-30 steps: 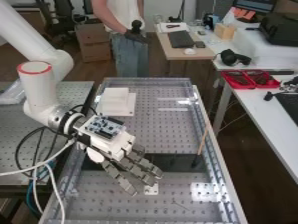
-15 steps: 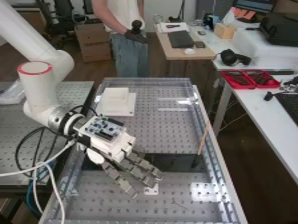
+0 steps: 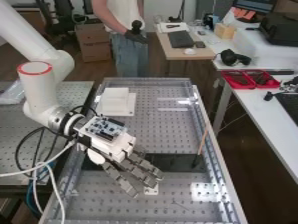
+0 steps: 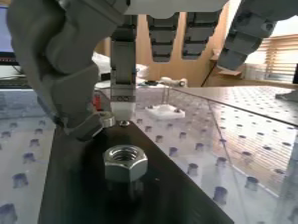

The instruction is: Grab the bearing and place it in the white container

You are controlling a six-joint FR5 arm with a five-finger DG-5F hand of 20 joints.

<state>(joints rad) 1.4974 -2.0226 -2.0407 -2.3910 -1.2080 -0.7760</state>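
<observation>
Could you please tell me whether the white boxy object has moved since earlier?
No, the white boxy object sits unmoved near the same upper-left corner of the perforated grey metal bench.

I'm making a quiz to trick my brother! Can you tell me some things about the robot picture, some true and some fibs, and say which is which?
1. The robot's arm is white. True.
2. The big metal nut is on a bright red strip. False: the strip is black.
3. The hand is over the bench with little holes all over. True.
4. The white boxy thing sits in the red tray. False: it stands on the bench, while the red tray is on the white desk.
5. The thin orange-brown stick is beside one long edge of the bench. True.
</observation>
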